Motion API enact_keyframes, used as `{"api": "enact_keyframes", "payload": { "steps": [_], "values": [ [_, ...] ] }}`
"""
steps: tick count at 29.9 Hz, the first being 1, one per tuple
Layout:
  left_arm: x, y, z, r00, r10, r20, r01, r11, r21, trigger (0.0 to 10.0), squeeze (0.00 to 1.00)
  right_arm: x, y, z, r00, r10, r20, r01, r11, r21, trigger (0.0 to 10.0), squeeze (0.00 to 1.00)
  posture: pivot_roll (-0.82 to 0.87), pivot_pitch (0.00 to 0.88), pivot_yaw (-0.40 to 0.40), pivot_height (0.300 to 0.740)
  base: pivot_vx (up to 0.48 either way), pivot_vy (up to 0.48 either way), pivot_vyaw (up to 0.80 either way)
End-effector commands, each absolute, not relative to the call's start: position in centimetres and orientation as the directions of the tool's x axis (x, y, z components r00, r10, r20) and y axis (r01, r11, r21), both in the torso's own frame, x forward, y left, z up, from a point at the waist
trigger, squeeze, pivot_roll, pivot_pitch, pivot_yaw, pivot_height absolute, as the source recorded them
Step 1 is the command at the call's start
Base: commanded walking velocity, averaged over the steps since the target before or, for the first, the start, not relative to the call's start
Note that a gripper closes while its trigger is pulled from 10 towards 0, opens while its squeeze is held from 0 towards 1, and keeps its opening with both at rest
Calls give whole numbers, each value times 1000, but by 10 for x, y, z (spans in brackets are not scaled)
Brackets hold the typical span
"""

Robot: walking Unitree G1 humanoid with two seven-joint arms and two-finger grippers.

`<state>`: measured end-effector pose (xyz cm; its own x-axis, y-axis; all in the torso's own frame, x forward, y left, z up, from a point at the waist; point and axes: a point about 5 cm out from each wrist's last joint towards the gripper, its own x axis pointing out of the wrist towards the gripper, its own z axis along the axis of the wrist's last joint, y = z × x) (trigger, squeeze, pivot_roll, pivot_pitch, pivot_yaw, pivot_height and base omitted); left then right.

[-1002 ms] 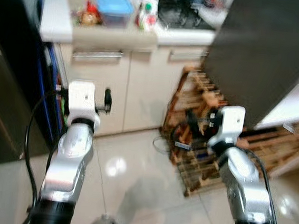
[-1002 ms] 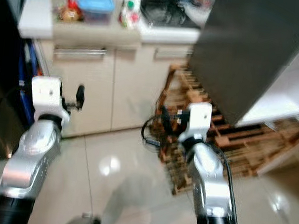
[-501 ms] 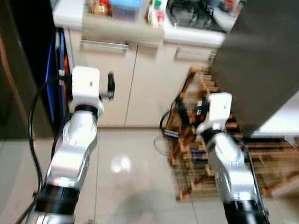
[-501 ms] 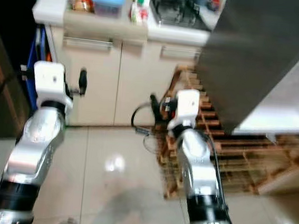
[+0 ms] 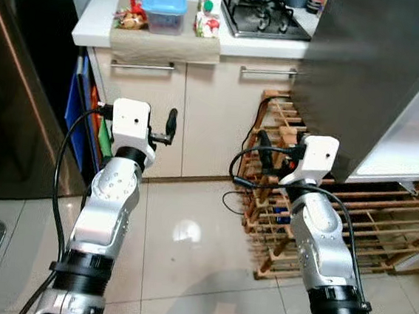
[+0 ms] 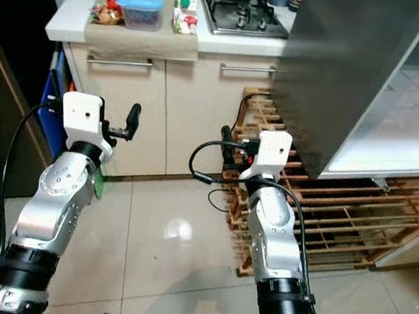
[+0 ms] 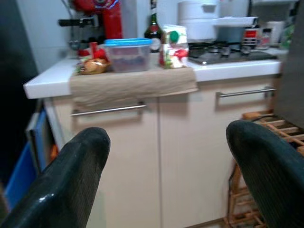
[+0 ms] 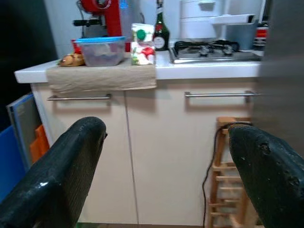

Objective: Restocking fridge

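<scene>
Both silver arms are raised toward a white table (image 5: pixel 88 30) fronted by cream cabinet doors with slim metal bar handles. The left gripper (image 7: pixel 166 175) has its rounded, glossy black fingers (image 7: pixel 61 185) spread wide with nothing between them; the right gripper (image 8: pixel 166 175) is likewise spread wide and empty.

Ahead of and above the left gripper, on a coarse beige cloth (image 5: pixel 164 45) draped over the table edge, stand a clear plastic box (image 5: pixel 166 9) with a blue lid, a small packet of wrapped food (image 5: pixel 130 20) beside it, and a printed carton (image 5: pixel 206 19) with a green cap. Beyond them are a red appliance (image 7: pixel 102 18) and a dark glass bottle (image 7: pixel 153 28). A steel gas hob (image 5: pixel 264 17) lies ahead of the right gripper.

A slatted wooden rack (image 5: pixel 337 214) stands on the glossy pale tiled floor (image 5: pixel 185 258) just beside the right gripper, under the open grey fridge door (image 5: pixel 366 75).

Compared with a second ago, the view is sharper and the table appears higher and more squarely ahead; both arms keep much the same raised pose.
</scene>
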<state>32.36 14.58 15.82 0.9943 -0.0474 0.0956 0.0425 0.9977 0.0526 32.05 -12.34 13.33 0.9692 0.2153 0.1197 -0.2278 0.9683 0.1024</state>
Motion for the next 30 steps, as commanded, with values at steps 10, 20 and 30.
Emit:
{"api": "enact_keyframes", "payload": {
  "steps": [10,20,30],
  "values": [
    [329,124,179,970,-88,226,88,996,11,10000,0,331,-136,164,953,188,237,-204,978,44,10000,0,-57,0,-40,740,406,0,0],
    [332,123,183,963,-112,244,110,994,24,10000,0,332,-133,155,968,156,198,-166,986,31,10000,0,-58,0,-26,740,462,0,0],
    [333,120,186,957,-135,256,130,991,38,10000,0,331,-128,155,965,172,199,-180,983,20,10000,0,-58,0,-19,740,461,0,0]
  ]
}}
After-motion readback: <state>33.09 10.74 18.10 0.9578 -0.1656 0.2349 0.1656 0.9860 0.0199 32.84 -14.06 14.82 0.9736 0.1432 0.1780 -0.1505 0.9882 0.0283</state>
